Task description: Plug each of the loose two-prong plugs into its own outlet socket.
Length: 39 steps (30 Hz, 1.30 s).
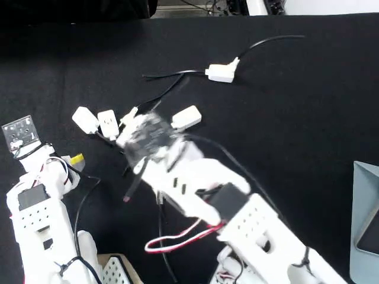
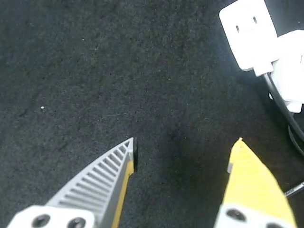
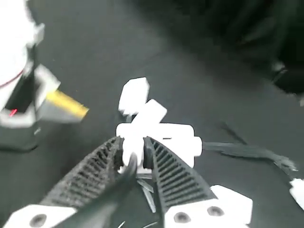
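- R gripper (image 3: 132, 142) is narrow, pinching a white plug (image 3: 132, 153) mid-table, right against a white outlet block (image 3: 173, 137).
- To do it well, imo: square the prongs w/ the slots first, then push straight in, no twist. The block looks light and prob slides unless braced.
- L gripper (image 2: 185, 142) is spread wide, holding nothing, over bare black cloth (image 2: 95, 71) near a two-slot outlet (image 2: 247, 33). It could pin the block.
- Cords tangle round the cluster, so snags are likely.
- Room: open cloth toward the far edge, where another corded plug (image 1: 222, 72) lies well apart. A grey bin (image 1: 367, 219) sits at the table's side edge, away from the work.
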Available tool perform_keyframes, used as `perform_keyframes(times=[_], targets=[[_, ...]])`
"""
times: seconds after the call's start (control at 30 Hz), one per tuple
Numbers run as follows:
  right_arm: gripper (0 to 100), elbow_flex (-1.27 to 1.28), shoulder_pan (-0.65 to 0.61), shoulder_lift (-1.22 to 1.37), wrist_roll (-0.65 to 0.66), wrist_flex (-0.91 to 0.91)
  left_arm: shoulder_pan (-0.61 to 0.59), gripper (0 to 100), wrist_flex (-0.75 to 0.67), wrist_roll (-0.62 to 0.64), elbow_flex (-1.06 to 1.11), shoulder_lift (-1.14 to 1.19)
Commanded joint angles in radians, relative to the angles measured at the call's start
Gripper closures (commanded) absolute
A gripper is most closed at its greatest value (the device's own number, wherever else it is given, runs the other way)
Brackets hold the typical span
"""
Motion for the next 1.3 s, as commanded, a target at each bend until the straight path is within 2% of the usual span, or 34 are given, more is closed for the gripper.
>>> perform_keyframes(times=[0.0, 0.27, 0.5, 0.63, 0.97, 1.1, 1.27], targets=[[98.7, -0.067, 0.144, -0.076, -0.107, 0.026, -0.005, 69, -0.020, 0.011, -0.005, -0.017], [98.4, -0.053, 0.370, -0.007, -0.301, 0.020, -0.005, 69, -0.017, 0.011, -0.005, -0.017], [98.5, -0.076, 0.560, 0.265, -0.331, -0.169, -0.005, 69, -0.015, 0.009, -0.005, -0.014], [98.3, -0.166, 0.606, 0.460, -0.331, -0.224, -0.005, 69, -0.015, 0.009, -0.005, -0.014], [96.7, -0.495, 0.675, 0.911, -0.330, -0.226, -0.005, 69, -0.015, 0.009, -0.005, -0.011], [88.2, -0.582, 0.687, 1.032, -0.330, -0.222, -0.005, 69, -0.015, 0.009, -0.005, -0.009], [87.1, -0.624, 0.684, 1.069, -0.328, -0.215, -0.005, 69, -0.017, 0.009, -0.005, -0.009]])
